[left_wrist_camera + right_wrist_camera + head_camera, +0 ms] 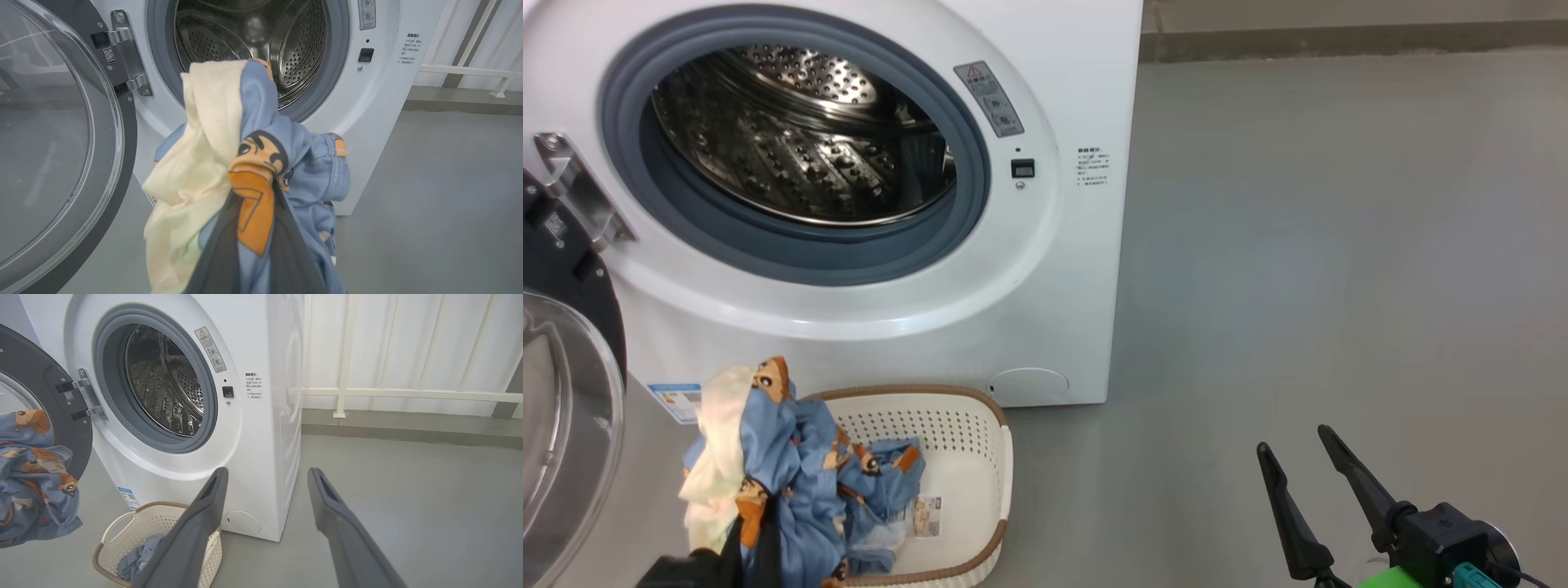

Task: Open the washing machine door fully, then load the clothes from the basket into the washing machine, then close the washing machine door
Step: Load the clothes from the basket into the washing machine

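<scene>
Right, the washing machine door hangs open at far left; just beside it my left hand is clamped on the clothes, raised above the basket where a blue piece lies; I judge the dangling tails could snag the grey seal of the washing machine and fall short of the drum; my right hand, spread wide and empty, sits well clear.
</scene>
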Robot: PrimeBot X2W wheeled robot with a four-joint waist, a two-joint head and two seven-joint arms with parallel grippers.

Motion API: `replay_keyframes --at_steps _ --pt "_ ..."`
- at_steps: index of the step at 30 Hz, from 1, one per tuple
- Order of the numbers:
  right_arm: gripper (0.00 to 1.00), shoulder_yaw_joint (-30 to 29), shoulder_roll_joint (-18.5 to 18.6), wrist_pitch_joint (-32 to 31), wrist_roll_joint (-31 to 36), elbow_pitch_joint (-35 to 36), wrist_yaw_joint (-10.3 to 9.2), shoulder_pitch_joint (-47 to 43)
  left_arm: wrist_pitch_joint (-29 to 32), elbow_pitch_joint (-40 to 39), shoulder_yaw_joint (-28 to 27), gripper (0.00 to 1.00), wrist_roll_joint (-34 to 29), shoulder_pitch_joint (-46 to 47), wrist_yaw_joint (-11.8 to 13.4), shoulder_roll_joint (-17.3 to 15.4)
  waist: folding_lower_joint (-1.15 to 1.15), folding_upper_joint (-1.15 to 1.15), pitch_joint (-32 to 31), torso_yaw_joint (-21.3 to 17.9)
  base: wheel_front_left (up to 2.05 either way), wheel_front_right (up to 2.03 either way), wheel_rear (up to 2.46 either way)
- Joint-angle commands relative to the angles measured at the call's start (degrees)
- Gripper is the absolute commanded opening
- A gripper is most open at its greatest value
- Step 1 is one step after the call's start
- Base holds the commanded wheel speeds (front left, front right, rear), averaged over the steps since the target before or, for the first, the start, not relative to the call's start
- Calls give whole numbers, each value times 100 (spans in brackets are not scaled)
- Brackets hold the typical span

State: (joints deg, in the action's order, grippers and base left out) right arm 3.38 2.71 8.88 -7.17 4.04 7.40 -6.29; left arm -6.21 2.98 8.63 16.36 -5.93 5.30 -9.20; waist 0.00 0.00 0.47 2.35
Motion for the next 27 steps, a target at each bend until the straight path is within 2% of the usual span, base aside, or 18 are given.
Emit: replay_keyframes --at_steps 1,9,16,21,27 --pt "100 172 17 -12 -8 182 9 84 -61 -81 -184 0 52 381 31 -74 0 0 85 -23 0 0 0" --pt "100 232 17 1 0 277 9 282 -85 533 -214 0 291 1139 -148 -26 0 0 588 -140 0 0 0" --pt "100 284 17 56 24 359 9 621 -186 1443 -391 0 603 2376 -358 -14 0 0 1325 -328 0 0 0" --pt "100 351 17 184 -18 333 9 999 -35 2223 -488 0 785 3652 -550 -146 0 0 2050 -559 0 0 0" --pt "100 485 17 360 -148 170 9 1334 456 2808 -531 0 914 4854 -691 -399 0 0 2699 -843 0 0 0"
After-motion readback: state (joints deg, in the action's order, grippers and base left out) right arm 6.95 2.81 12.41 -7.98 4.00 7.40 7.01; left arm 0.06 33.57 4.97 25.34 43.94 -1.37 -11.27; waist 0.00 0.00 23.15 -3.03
